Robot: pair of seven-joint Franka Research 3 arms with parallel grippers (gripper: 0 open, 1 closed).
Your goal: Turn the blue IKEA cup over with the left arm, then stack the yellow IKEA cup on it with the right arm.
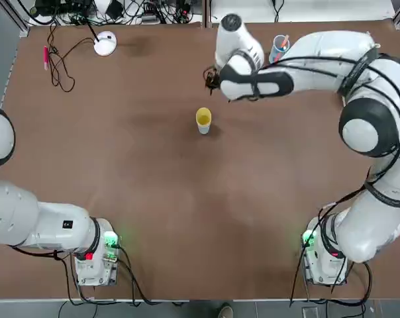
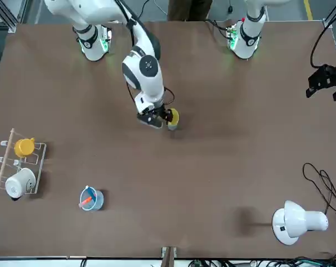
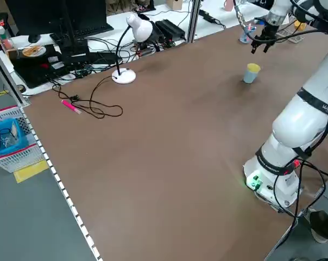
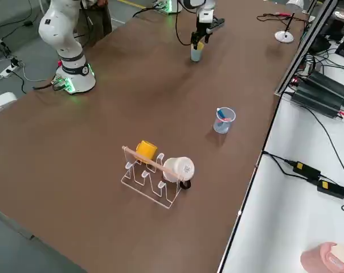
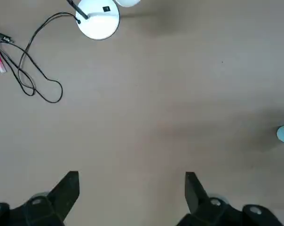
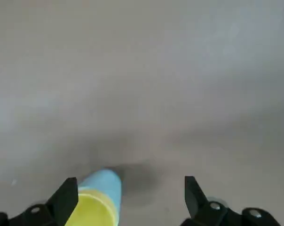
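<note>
The yellow IKEA cup (image 1: pixel 203 117) sits on top of the blue IKEA cup (image 1: pixel 204 128) at the table's middle; both show in the front view as yellow (image 2: pixel 174 116) over blue (image 2: pixel 172 127). My right gripper (image 1: pixel 210 78) hovers just beyond the stack, open and holding nothing. In the right wrist view the yellow cup (image 6: pixel 92 209) and blue cup (image 6: pixel 104 181) lie beside one finger, inside the gap of that gripper (image 6: pixel 130 181). My left gripper (image 2: pixel 326 80) is far off at the table's left side, open (image 5: pixel 131 176) over bare table.
A white desk lamp (image 1: pixel 105 43) with a black cable and a pink pen (image 1: pixel 46 56) lie at the far left. A clear-blue cup with sticks (image 1: pixel 279 46) stands far right. A rack (image 2: pixel 18 167) with an orange mug and a white mug stands to the right of it.
</note>
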